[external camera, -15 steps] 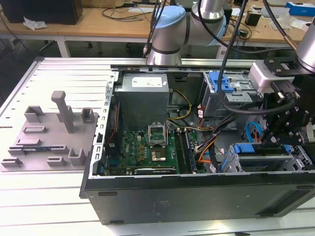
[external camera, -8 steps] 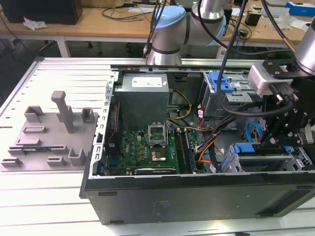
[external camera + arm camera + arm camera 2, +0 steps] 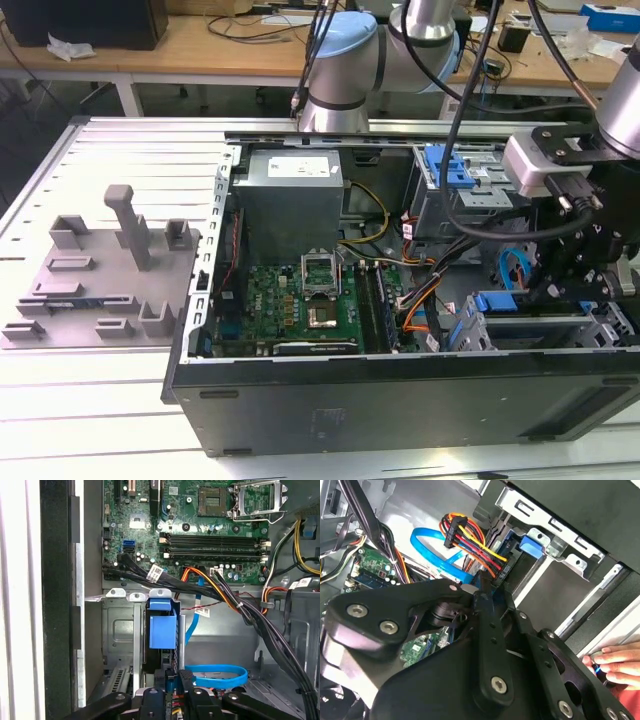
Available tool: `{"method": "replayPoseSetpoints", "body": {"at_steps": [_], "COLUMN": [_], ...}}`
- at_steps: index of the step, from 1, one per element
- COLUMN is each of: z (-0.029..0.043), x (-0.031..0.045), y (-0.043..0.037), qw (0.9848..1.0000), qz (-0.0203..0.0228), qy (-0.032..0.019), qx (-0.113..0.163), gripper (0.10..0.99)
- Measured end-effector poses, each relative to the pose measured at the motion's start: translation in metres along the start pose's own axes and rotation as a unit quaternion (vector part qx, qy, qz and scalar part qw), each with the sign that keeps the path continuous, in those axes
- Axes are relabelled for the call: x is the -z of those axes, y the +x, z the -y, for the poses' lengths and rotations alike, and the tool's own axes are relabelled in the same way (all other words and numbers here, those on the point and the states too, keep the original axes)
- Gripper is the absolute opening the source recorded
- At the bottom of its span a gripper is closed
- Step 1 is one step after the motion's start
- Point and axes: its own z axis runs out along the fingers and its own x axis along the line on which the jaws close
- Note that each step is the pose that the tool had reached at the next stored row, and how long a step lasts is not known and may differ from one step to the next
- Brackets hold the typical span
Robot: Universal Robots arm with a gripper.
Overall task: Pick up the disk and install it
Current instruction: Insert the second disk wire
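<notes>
The disk (image 3: pixel 162 627) stands edge-on in a slot of the metal drive cage (image 3: pixel 117 630) inside the open computer case. Its bright blue side rail faces the first wrist view. In the exterior view its blue end (image 3: pixel 490 301) shows at the cage near the case's front right. My gripper (image 3: pixel 172 680) sits right at the disk's near end. Its black fingers (image 3: pixel 186 677) are drawn close together, with only a sliver of blue between them. The second wrist view has the gripper (image 3: pixel 485 587) beside a blue part and the cable bundle. Whether the fingers pinch the rail I cannot make out.
A blue flat cable (image 3: pixel 220 676) loops by the gripper, and orange, red and black wires (image 3: pixel 470 540) cross above it. The motherboard (image 3: pixel 300 300) fills the case's middle. A grey fixture plate (image 3: pixel 100 270) lies outside the case. A person's hand (image 3: pixel 615 662) rests at the case edge.
</notes>
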Motion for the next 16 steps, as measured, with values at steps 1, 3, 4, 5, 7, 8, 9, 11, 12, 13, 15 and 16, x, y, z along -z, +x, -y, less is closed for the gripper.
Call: {"method": "replayPoseSetpoints", "body": {"at_steps": [1,3,4,5,7,8,9,11,12,13,15,16], "z": [0.0000,0.0002,0.0003,0.0005,0.0010,0.0011,0.0013,0.0018,0.0020,0.0023,0.0023,0.0023], "x": [0.0010,0.0056,0.0075,0.0105,0.0198,0.0228,0.0280,0.0367,0.0405,0.0458,0.0483,0.0483], "y": [-0.0001,-0.0006,-0.0008,-0.0013,-0.0026,-0.0031,-0.0044,-0.0069,-0.0080,-0.0096,-0.0110,-0.0110], "qw": [1.0000,1.0000,1.0000,1.0000,1.0000,1.0000,1.0000,1.0000,1.0000,1.0000,1.0000,1.0000], "qz": [-0.0001,-0.0003,-0.0003,-0.0004,-0.0009,-0.0012,-0.0020,-0.0032,-0.0037,-0.0042,-0.0048,-0.0049], "qy": [0.0000,0.0000,0.0000,0.0000,0.0000,0.0000,0.0000,0.0000,0.0002,0.0006,0.0014,0.0014], "qx": [0.000,0.000,0.000,0.000,0.000,0.000,0.000,0.000,0.000,0.000,0.000,0.000], "gripper": [0.243,0.243,0.243,0.243,0.243,0.243,0.243,0.161,0.106,0.106,0.106,0.106]}}
